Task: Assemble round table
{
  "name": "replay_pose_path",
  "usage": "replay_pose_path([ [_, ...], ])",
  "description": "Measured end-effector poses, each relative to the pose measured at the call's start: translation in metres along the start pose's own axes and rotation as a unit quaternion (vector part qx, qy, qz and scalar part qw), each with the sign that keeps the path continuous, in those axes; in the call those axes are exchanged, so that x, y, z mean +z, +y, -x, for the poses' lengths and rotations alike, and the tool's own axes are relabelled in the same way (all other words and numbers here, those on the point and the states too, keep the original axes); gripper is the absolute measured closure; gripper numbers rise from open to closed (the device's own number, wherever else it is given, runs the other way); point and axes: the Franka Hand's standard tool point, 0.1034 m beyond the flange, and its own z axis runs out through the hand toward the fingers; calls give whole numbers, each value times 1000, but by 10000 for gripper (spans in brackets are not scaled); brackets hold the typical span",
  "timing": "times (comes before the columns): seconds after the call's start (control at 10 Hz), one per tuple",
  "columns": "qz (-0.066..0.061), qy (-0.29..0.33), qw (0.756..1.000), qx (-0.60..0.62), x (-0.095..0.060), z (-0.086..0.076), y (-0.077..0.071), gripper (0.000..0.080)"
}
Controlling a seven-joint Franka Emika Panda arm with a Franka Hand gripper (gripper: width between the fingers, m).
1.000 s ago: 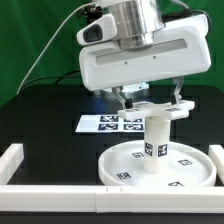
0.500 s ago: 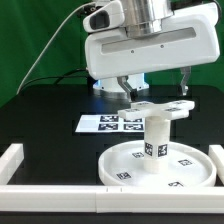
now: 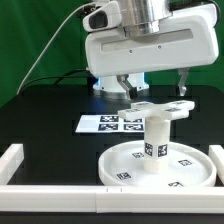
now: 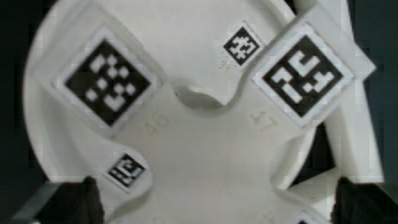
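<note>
The round table stands upside down at the exterior view's lower right. Its large round disc lies flat on the black table, the short thick leg stands upright at its centre, and the cross-shaped foot sits on top of the leg. My gripper hangs open just above the foot, touching nothing. In the wrist view the tagged foot fills the picture, and the dark fingertips stand wide apart on either side of it.
The marker board lies flat behind the disc. A white border rail runs along the exterior view's left and front edges. A black cable trails behind the arm in front of a green backdrop.
The gripper has risen clear of the foot, still open, and is still moving slowly. The table parts have not moved.
</note>
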Motion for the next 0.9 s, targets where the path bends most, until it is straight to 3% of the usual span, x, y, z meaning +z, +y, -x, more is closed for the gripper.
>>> replay_pose_path([
  [0.2, -1, 13, 1000, 2, 12, 0, 1, 151],
  [0.4, -4, 18, 1000, -6, 14, 2, -5, 151],
  [0.9, -4, 22, 999, -25, 20, 0, -4, 151],
])
